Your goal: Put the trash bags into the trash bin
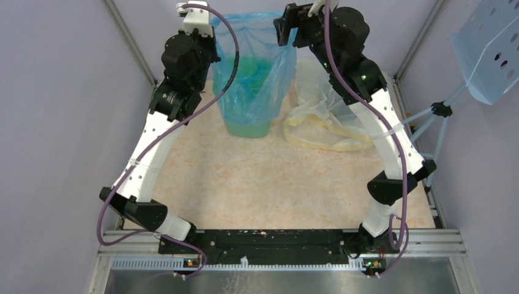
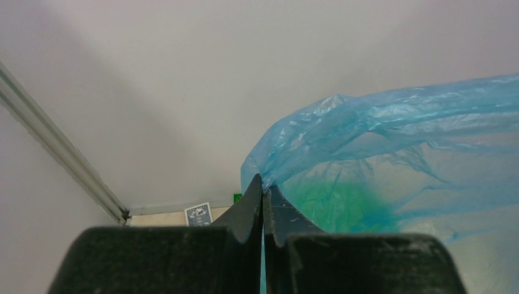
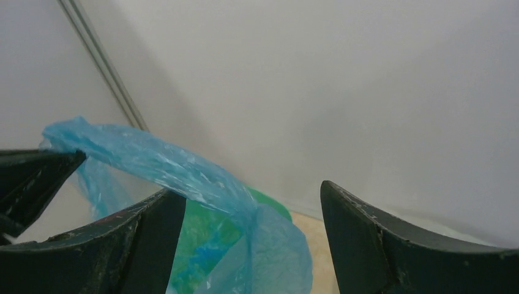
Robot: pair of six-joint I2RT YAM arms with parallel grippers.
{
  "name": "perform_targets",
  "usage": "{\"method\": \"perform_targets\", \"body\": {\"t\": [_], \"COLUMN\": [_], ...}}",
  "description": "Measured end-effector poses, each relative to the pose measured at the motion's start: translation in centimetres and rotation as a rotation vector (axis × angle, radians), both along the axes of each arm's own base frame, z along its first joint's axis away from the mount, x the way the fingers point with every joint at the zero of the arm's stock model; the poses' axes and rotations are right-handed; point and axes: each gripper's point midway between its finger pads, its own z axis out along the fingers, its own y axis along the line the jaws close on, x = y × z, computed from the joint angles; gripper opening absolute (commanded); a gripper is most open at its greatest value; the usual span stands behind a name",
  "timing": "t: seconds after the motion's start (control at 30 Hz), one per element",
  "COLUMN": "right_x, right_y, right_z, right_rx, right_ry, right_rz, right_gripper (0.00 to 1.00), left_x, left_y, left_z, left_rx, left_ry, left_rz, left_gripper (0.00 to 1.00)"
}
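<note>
While left jaws pinch the blue bag [image 2: 379, 135], right jaws gape beside it

The trash bin [image 1: 248, 130] stands at the back of the counter [image 1: 257, 184], between my two arms. A trash bag [image 1: 260, 49] hangs over it, its left edge pinched in my left gripper [image 2: 263, 191]. The other trash bag [image 1: 324, 122] lies just right of the bin.

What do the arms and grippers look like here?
Both arms, left arm and right arm, have white links, black joint housings and a purple cable looped alongside. The left gripper and right gripper have black, scuffed, pointed fingers.
</note>
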Motion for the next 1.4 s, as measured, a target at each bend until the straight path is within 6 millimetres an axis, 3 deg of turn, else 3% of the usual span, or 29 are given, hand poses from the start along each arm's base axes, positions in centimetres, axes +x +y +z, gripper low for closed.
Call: {"method": "perform_targets", "body": {"t": [0.1, 0.3, 0.53, 0.8, 0.9, 1.1, 1.23, 1.4], "right_x": [-0.3, -3.1, -6.8, -10.1, -10.6, -10.0, -8.9, -6.8], "right_y": [0.2, -0.3, -2.4, -4.7, -4.9, -4.0, -2.5, 1.2], "right_z": [-1.7, -5.6, -5.1, -8.7, -10.2, -15.3, -18.8, -20.7], "right_rx": [-0.021, -0.079, -0.048, 0.007, 0.032, 0.067, 0.082, 0.118], "right_ry": [0.060, 0.164, 0.153, 0.153, 0.163, 0.251, 0.319, 0.356], "right_rz": [0.018, 0.087, 0.116, 0.118, 0.124, 0.126, 0.146, 0.231], "right_gripper": [0.81, 0.82, 0.83, 0.77, 0.64, 0.01, 0.00, 0.00], "left_x": [1.1, 3.3, 6.4, 7.3, 7.4, 7.7, 7.9, 8.5], "left_y": [0.2, 0.5, 1.2, 2.4, 2.9, 4.2, 4.6, 4.2], "left_z": [-0.8, -1.1, 0.4, 2.2, 2.3, 2.3, 2.1, 0.9], "left_rx": [-0.002, -0.015, -0.048, -0.095, -0.115, -0.148, -0.161, -0.172], "left_ry": [0.031, 0.060, 0.034, -0.009, -0.010, -0.010, -0.006, 0.020], "left_rz": [0.007, 0.010, 0.022, 0.025, 0.028, 0.036, 0.032, 0.010], "left_gripper": [0.00, 0.00, 0.00, 0.00, 0.00, 0.00, 0.00, 0.00]}}
